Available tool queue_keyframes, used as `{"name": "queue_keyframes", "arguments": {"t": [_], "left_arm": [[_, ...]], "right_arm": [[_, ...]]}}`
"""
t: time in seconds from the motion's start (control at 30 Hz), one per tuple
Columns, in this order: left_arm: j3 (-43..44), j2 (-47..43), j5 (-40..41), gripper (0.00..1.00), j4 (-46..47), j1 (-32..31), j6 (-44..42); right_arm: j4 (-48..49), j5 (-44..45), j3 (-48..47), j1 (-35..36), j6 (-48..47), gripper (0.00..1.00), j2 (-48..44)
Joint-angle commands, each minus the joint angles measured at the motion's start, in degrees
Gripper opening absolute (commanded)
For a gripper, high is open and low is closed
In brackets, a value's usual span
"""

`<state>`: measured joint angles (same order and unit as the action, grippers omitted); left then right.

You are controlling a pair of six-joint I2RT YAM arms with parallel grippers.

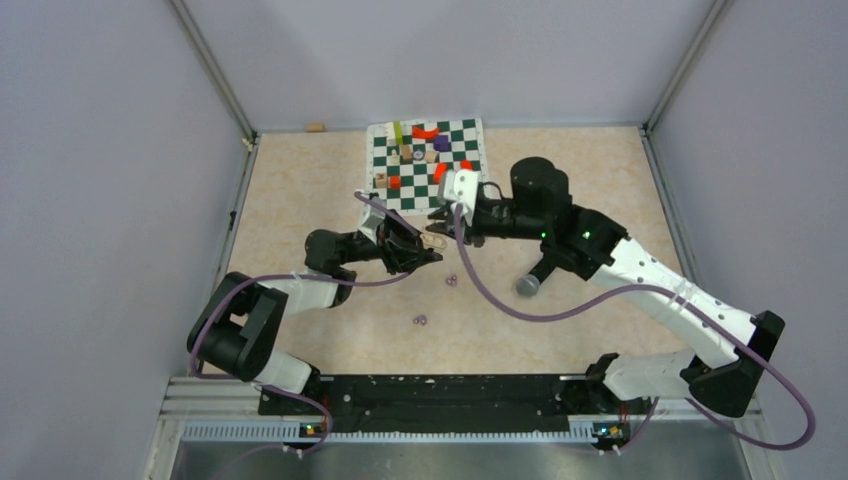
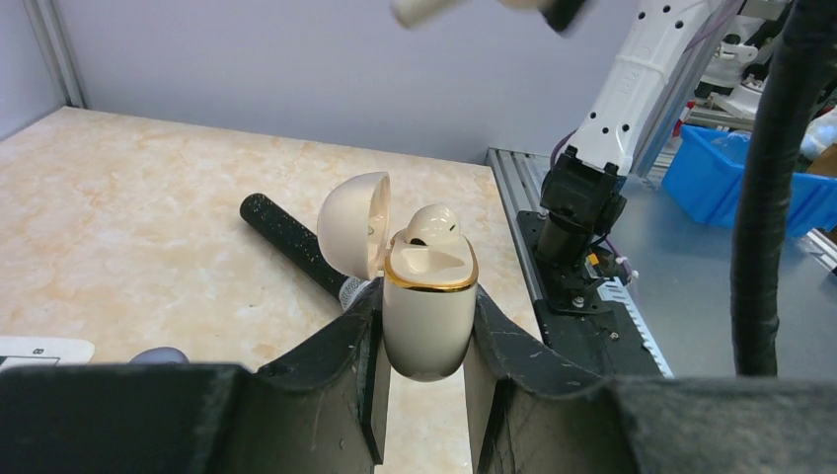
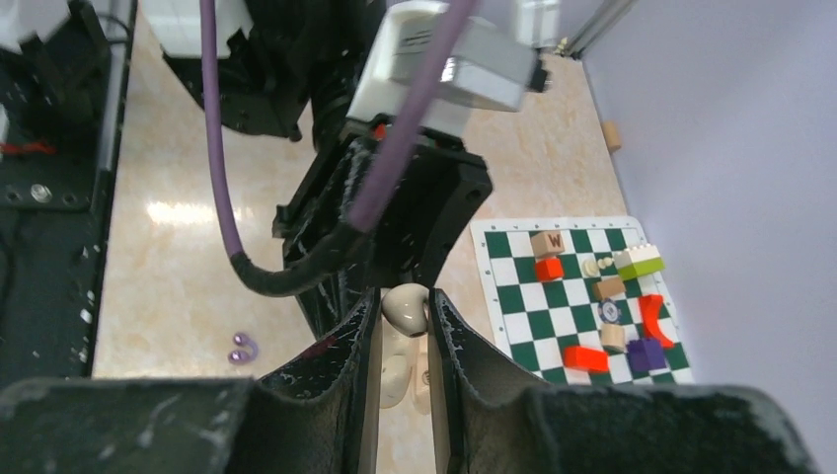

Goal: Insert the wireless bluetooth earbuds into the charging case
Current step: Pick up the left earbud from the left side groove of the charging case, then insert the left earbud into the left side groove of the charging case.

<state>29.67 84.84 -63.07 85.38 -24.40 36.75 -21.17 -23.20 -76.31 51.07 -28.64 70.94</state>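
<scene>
My left gripper (image 2: 426, 331) is shut on the cream charging case (image 2: 429, 306), which has a gold rim. It holds the case upright off the table with the lid (image 2: 353, 237) swung open. One cream earbud (image 2: 434, 223) sits in the case's far slot, and the near slot shows empty. My right gripper (image 3: 405, 314) is shut on a second cream earbud (image 3: 407, 304), pinched at the fingertips right above the open case (image 3: 395, 370). From the top view the two grippers meet at mid-table, left (image 1: 415, 248) and right (image 1: 441, 214).
A black microphone (image 1: 533, 277) lies on the table under the right arm. Two small purple pieces (image 1: 451, 280) (image 1: 420, 320) lie near the middle. A chessboard mat (image 1: 472, 130) at the back holds several coloured blocks. A small wooden block (image 1: 316, 127) sits by the back wall.
</scene>
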Motion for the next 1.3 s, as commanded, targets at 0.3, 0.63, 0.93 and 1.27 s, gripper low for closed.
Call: {"name": "queue_keyframes", "arguments": {"t": [0.3,0.63,0.93,1.27], "left_arm": [[3.85,-2.55,0.53,0.0,5.43,-0.11,-6.44],[7.1,0.71,4.44,0.0,6.17,-0.33,-8.82],[3.86,-2.17,6.96,0.0,7.29,-0.97,-8.33],[3.74,-1.55,7.22,0.0,7.29,-2.35,-7.12]], "right_arm": [[25.5,-29.4,2.3,-17.4,40.55,0.16,2.09],[50.71,-36.46,10.71,-20.83,62.84,0.15,2.74],[62.97,-31.09,19.79,-20.92,72.1,0.12,1.52],[65.76,-27.38,21.34,-19.56,75.05,0.12,3.68]]}}
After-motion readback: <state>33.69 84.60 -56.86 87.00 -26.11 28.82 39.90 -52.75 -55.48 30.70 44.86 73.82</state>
